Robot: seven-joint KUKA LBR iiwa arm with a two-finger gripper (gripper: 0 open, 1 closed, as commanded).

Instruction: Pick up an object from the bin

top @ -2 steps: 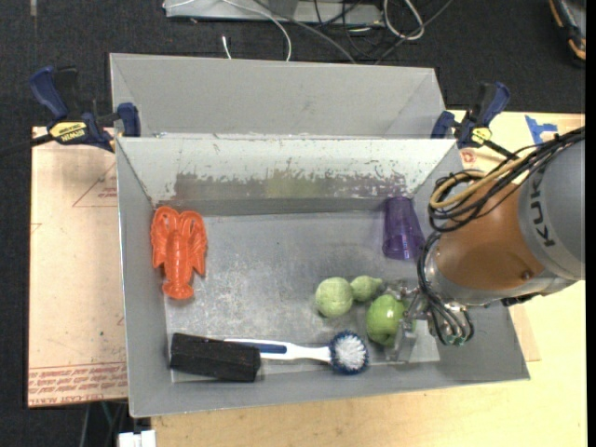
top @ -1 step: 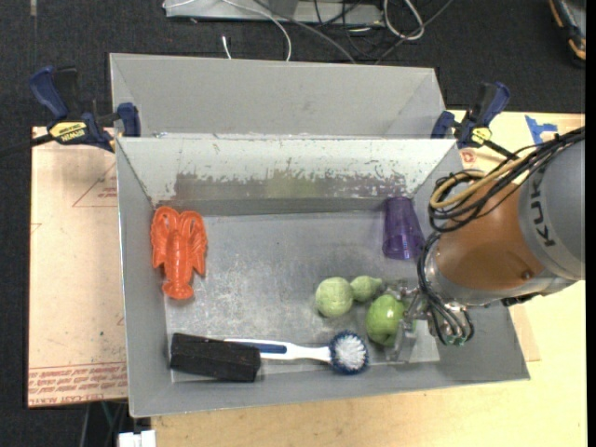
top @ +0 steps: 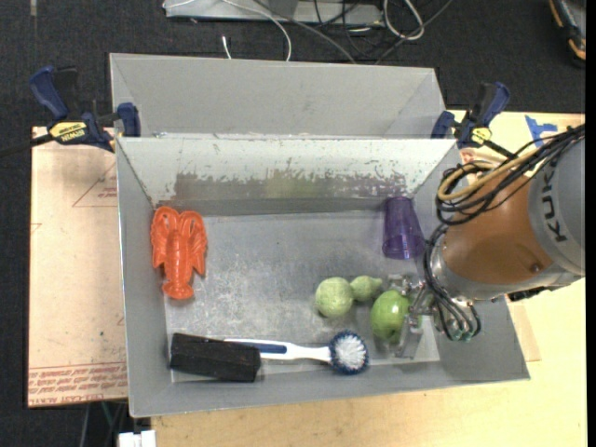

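Observation:
My gripper is low in the bin's front right corner, reaching out from under the orange wrist cover. Right against its left side lies a bright green apple-shaped fruit; whether it is gripped I cannot tell. A smaller pale green fruit lies just behind it, and a round light green one sits to the left. A dish brush with a white-and-blue handle and a white-and-blue bristle head lies along the front wall, its head close to the gripper.
A translucent purple cup lies near the back right wall, just behind the gripper. An orange toy lobster rests against the left wall. The arm and its cables hang over the bin's right rim.

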